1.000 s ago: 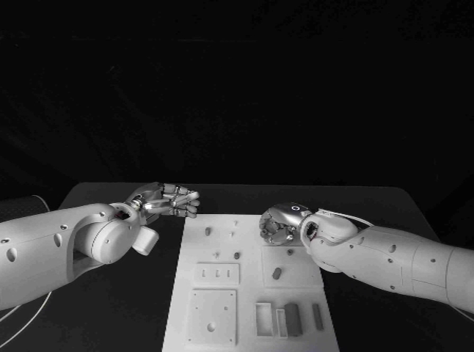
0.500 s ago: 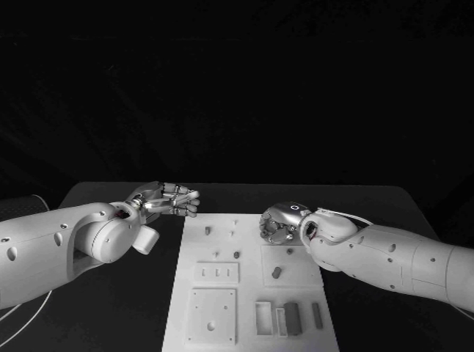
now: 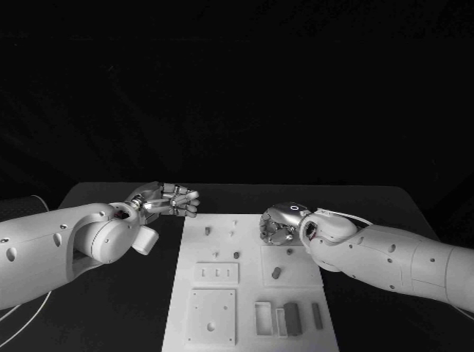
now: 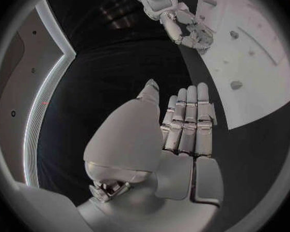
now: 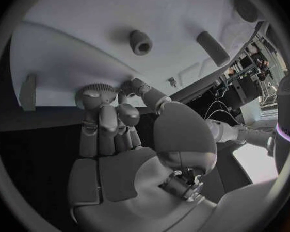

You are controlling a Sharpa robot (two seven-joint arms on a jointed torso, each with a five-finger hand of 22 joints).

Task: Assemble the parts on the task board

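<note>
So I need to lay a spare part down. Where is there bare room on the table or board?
Bare black table lies along the board's left edge, below the left hand. The board's far middle is mostly bare. The right hand crowds its far right, and trays and slots fill its near end.

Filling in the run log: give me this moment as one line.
left hand: off white task board, holding nothing | right hand: fingers curled on small round grey part over board | task: unfinished
</note>
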